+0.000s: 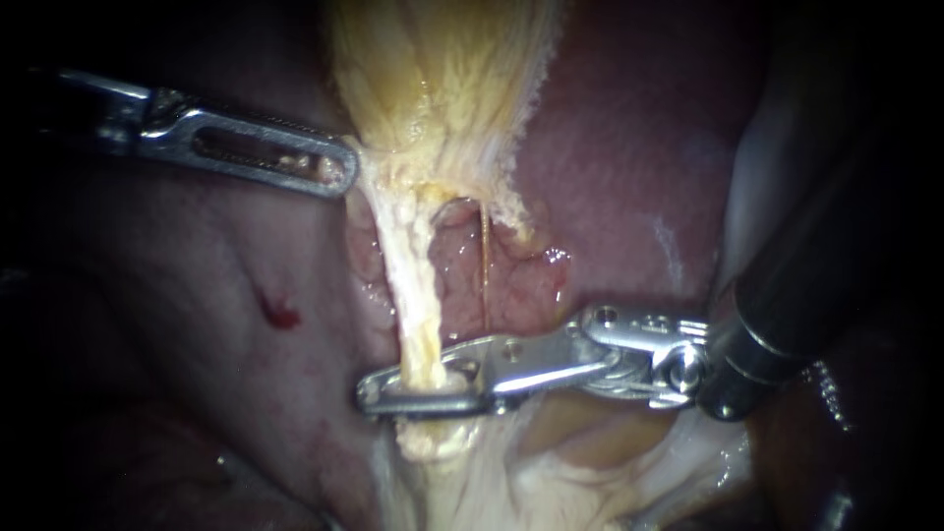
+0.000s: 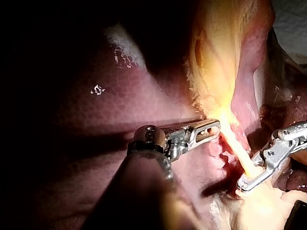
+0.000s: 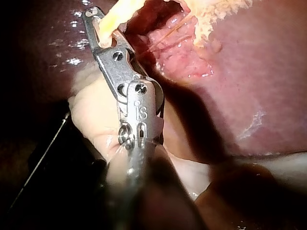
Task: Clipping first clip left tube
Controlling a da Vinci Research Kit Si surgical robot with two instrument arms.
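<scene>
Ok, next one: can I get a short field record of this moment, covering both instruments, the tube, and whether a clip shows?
left instrument: jaws shut on the gallbladder at its lower edge
right instrument: jaws shut on the left tube, low on it
left tube: pale, stretched from the gallbladder down through the right jaws
thin strand: beside the tube, outside the jaws
clip: none visible on the tube
liver: behind, untouched

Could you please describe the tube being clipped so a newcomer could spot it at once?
Start at the yellowish gallbladder up top. A thick, pale tube runs down from its neck into the jaws of the right instrument, which are shut on it. Its neighbour is only a hair-thin strand.
</scene>
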